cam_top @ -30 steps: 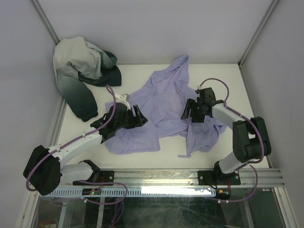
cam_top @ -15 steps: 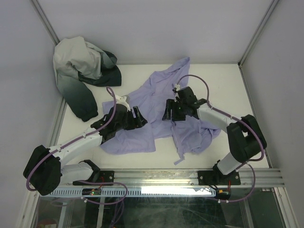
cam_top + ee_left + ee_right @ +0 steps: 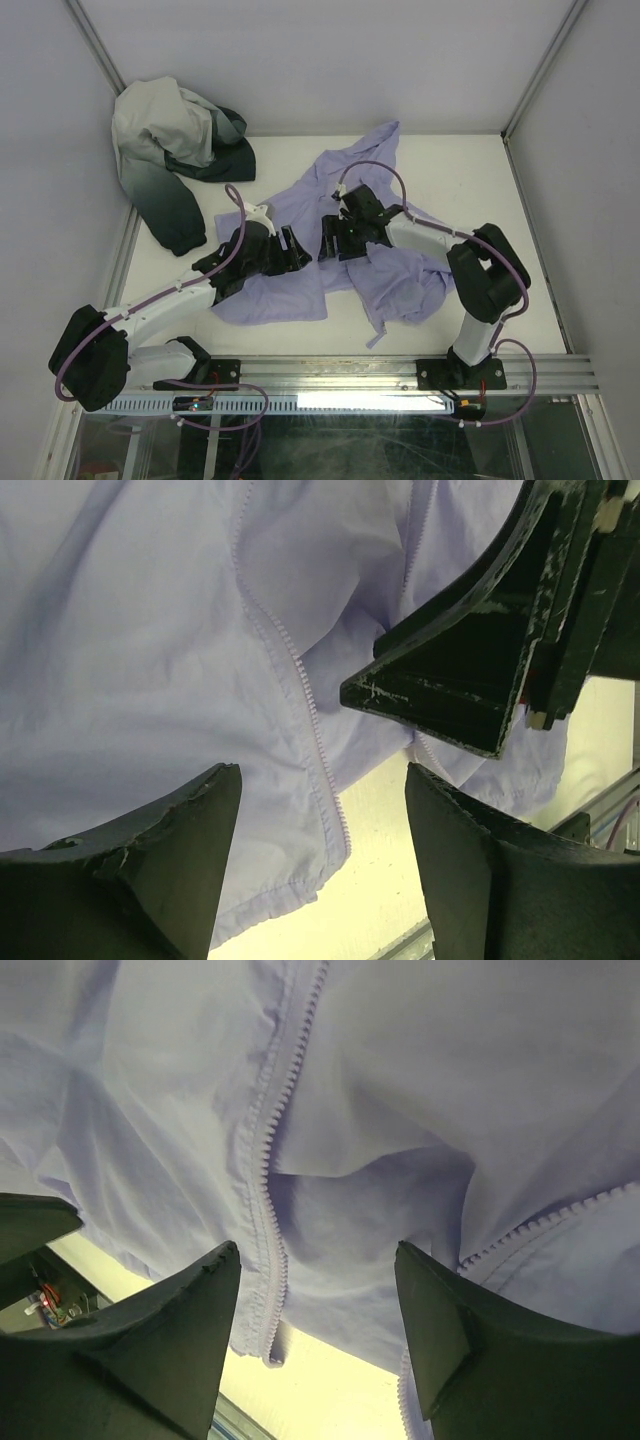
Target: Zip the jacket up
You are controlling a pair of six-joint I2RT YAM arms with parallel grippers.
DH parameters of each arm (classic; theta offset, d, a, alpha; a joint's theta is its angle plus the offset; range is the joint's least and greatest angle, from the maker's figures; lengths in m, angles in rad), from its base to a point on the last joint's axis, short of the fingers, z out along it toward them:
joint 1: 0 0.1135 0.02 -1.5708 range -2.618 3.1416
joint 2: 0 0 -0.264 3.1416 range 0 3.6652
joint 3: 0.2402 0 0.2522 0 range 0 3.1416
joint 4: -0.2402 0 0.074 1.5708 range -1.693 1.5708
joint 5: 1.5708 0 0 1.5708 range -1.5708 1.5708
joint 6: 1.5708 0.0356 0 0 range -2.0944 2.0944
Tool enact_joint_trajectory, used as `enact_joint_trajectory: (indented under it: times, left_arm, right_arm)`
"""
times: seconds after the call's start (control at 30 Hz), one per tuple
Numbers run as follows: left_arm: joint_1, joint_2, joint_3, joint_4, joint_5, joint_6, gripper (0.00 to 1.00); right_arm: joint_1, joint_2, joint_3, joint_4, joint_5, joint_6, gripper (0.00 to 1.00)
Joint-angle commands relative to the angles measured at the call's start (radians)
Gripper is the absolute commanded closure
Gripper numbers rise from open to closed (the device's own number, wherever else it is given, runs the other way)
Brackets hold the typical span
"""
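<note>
**Open Grippers Hanging Over Loose Zipper Edges**

The jacket [image 3: 275, 295] is lying crumpled and unzipped mid-table. Just above its front, the left gripper [image 3: 292, 250] and right gripper [image 3: 333, 240] are hanging close together, both spread wide and holding nothing. Zipper teeth [image 3: 305, 695] are showing between each pair of fingers. The thin cloth will probably slide and bunch, so pinching the stiffer zipper tape near the hem looks wisest. Farther back, a white-and-green garment [image 3: 170, 140] is sitting heaped.
</note>
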Motion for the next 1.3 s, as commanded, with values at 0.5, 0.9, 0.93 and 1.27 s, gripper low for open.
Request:
enact_joint_trajectory:
  times: [0.5, 0.9, 0.93, 1.27]
  left_arm:
    - [-0.025, 0.017, 0.02, 0.056, -0.02, -0.011, 0.33]
    - [-0.026, 0.067, 0.016, 0.06, 0.002, -0.023, 0.33]
    - [-0.025, 0.075, 0.012, 0.065, 0.002, -0.025, 0.33]
    - [-0.026, 0.123, -0.015, 0.097, 0.039, -0.031, 0.34]
  right_arm:
    - [-0.201, 0.095, 0.376, -0.09, 0.51, -0.212, 0.42]
    - [-0.241, 0.38, 0.591, -0.065, 0.425, -0.21, 0.76]
    - [-0.242, 0.389, 0.598, -0.066, 0.416, -0.209, 0.81]
    - [-0.225, 0.362, 0.705, -0.147, 0.355, -0.199, 1.0]
